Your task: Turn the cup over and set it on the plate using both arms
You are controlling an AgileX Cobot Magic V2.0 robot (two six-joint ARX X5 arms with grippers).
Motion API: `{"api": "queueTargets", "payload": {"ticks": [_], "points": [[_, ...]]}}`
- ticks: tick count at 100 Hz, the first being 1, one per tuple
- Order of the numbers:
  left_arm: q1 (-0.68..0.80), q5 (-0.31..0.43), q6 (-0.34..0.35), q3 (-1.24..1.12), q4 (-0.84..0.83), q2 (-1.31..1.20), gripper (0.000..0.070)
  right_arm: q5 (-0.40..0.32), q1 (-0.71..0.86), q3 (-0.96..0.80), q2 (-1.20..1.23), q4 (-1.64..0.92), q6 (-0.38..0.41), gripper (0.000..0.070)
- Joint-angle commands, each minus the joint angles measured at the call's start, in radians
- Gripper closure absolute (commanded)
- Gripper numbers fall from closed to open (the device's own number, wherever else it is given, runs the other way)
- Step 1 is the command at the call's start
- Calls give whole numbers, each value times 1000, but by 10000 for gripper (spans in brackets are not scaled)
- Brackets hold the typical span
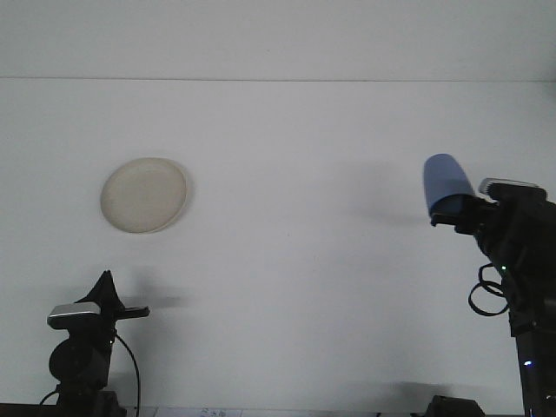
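The right gripper [453, 215] was clenched on the blue cup [446, 182], which it held up above the white table [304, 174], tilted a little to the left. The cup was at the right side of the view, well apart from the cream plate [144, 195], which lay flat on the table at the left. The left gripper [106, 287] stood low near the front edge, below the plate; I cannot tell its state.
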Motion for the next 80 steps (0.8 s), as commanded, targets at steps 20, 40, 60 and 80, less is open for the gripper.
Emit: {"api": "queueTargets", "payload": {"ticks": [20, 40, 60, 80], "points": [[0, 2, 12, -19, 10, -1, 685, 3, 426, 261, 197, -470, -27, 700], [0, 2, 12, -19, 10, -1, 685, 8, 679, 299, 365, -578, -31, 700], [0, 2, 12, -19, 10, -1, 685, 87, 832, 327, 522, -708, -56, 700], [0, 2, 12, -19, 10, -1, 685, 136, 916, 348, 616, -754, -69, 700]]}}
